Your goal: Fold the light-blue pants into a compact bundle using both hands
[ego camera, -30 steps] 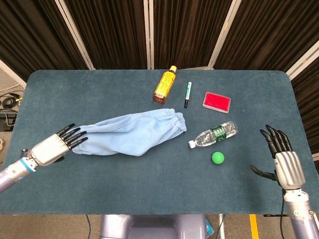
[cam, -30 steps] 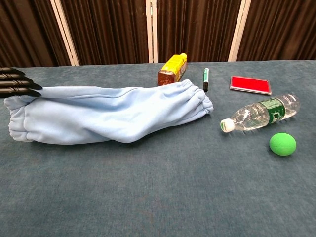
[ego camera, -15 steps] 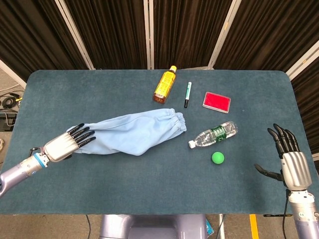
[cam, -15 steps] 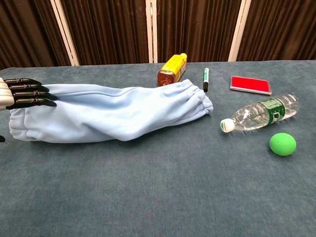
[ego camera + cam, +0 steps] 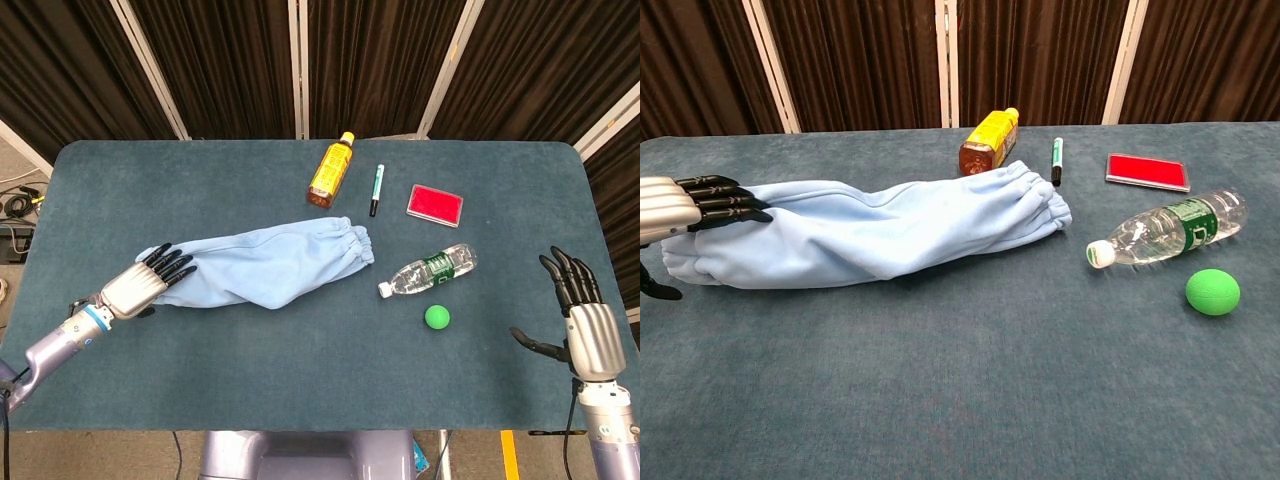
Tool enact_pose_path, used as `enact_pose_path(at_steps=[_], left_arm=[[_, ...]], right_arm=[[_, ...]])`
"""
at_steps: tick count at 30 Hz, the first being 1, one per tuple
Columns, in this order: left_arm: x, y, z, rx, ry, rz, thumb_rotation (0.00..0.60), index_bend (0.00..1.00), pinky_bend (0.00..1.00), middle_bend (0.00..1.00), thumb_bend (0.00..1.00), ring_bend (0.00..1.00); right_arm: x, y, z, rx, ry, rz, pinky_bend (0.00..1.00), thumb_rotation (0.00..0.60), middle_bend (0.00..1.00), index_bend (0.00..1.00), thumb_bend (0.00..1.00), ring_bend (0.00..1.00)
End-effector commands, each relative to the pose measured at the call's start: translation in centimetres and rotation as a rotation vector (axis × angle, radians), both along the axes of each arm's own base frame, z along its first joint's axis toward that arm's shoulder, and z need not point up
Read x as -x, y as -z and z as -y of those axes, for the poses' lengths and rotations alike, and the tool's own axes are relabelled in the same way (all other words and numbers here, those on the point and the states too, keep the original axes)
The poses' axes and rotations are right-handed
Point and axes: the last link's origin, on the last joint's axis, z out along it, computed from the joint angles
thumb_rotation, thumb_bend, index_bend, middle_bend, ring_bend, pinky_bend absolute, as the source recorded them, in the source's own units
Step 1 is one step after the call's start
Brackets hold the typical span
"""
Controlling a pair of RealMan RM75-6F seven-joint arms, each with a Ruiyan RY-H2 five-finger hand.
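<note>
The light-blue pants (image 5: 268, 269) lie folded lengthwise in a long strip across the middle of the table, their gathered waistband (image 5: 1040, 200) toward the right. My left hand (image 5: 145, 283) lies flat on the strip's left end, fingers (image 5: 725, 203) stretched out over the cloth and thumb below the edge; it grips nothing. Near the table's right edge, my right hand (image 5: 582, 318) hovers with its fingers spread and nothing in it, far from the pants. The chest view does not show it.
An amber bottle (image 5: 331, 170) and a green marker (image 5: 376, 189) lie behind the pants. To the right lie a red flat box (image 5: 435, 204), a clear water bottle (image 5: 432, 270) and a green ball (image 5: 436, 317). The table's blue cloth (image 5: 300, 370) is bare in front.
My left hand has slid right onto the pants' left end, pushing that end in slightly. The right hand has barely moved.
</note>
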Motion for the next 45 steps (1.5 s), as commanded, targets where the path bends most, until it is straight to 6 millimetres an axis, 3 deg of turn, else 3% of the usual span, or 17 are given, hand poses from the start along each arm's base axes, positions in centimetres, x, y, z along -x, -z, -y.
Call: enact_pose_path(at_steps=[1, 8, 15, 26, 32, 45], left_arm=[[-0.3, 0.5, -0.1, -0.004, -0.008, 0.020, 0.600, 0.00, 0.00, 0.00, 0.04, 0.00], [-0.6, 1.5, -0.3, -0.016, -0.013, 0.027, 0.600, 0.01, 0.00, 0.00, 0.20, 0.00], [-0.8, 2.4, -0.6, -0.040, -0.028, 0.036, 0.600, 0.15, 0.01, 0.00, 0.34, 0.00], [-0.9, 2.0, -0.7, -0.051, -0.011, 0.034, 0.600, 0.34, 0.04, 0.00, 0.77, 0.00], [-0.4, 0.5, -0.5, -0.080, 0.013, 0.032, 0.600, 0.44, 0.10, 0.00, 0.87, 0.01], [2.7, -5.1, 1.7, -0.135, -0.010, 0.053, 0.600, 0.47, 0.16, 0.04, 0.91, 0.07]], right_arm=[[0.0, -0.1, 0.0, 0.004, -0.001, 0.003, 0.00, 0.600, 0.02, 0.07, 0.00, 0.00], [0.0, -0.3, 0.0, 0.014, -0.006, 0.015, 0.00, 0.600, 0.02, 0.07, 0.00, 0.00], [-0.1, -0.3, 0.0, 0.013, -0.011, 0.024, 0.00, 0.600, 0.02, 0.07, 0.00, 0.00], [-0.2, -0.4, -0.1, 0.014, -0.016, 0.028, 0.00, 0.600, 0.03, 0.07, 0.00, 0.00], [-0.2, -0.4, -0.2, 0.012, -0.020, 0.030, 0.00, 0.600, 0.03, 0.07, 0.00, 0.00], [-0.5, -0.3, -0.4, 0.010, -0.031, 0.021, 0.00, 0.600, 0.03, 0.08, 0.00, 0.00]])
